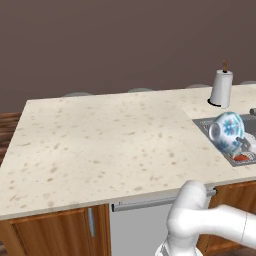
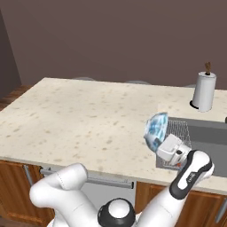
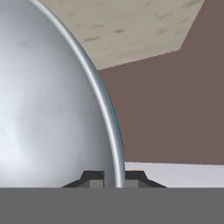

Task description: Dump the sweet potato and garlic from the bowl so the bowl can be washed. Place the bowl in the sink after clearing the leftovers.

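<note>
Currently the bowl is held up on edge over the near-left corner of the sink, tipped so that its light blue flower-patterned outside faces the left base camera. Glossy surface, pale ground with blue blooms; rounded belly toward the counter, rim turned away to the right. From the right base view the same bowl sits just above the sink's left edge, patterned side toward the countertop, mouth toward the basin.

Hand view: the bowl's inside reads as a smooth grey-white curve taking up the left half, its thin rim running in an arc from top left down to the gripper.

Gripper: the two dark fingertips stand nearly together, one either side of the rim, clamped on the bowl's wall. In the right base view the white hand comes up from below right and meets the bowl at its lower edge.

A small reddish-orange lump, the sweet potato, lies low in the sink just below the bowl, at the right edge of the left base view. Garlic: cannot pick it out.

Far right on the counter a paper towel roll stands upright behind the sink.
</note>
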Robot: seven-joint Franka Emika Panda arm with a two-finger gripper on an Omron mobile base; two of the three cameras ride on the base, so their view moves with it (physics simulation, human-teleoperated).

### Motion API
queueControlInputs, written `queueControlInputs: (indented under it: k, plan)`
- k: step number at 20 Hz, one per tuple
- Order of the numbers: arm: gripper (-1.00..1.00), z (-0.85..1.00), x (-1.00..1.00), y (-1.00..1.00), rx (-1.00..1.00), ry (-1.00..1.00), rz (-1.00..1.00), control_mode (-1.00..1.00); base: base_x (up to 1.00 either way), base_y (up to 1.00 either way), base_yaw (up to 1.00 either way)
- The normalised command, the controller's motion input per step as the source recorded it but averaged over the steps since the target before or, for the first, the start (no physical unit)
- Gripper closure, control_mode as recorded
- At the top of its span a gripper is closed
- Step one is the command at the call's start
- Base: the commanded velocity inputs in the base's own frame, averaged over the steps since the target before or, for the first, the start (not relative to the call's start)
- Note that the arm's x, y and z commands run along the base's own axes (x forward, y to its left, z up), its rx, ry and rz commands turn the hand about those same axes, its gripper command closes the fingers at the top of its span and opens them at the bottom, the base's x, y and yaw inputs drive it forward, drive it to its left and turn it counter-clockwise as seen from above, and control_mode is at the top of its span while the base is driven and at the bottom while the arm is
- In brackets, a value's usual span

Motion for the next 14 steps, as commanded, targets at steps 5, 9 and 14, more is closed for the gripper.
queueControlInputs:
  k: [5,9,14]
  plan:
    - [1.0,0.33,-0.18,1.0,-0.34,-0.32,0.0,-1.0,0.0,0.0,0.0]
    - [1.0,0.59,-0.14,1.0,-0.46,-0.37,0.0,-1.0,0.0,0.0,0.0]
    - [1.0,0.65,-0.26,1.0,-0.61,-0.3,0.0,-1.0,0.0,0.0,0.0]
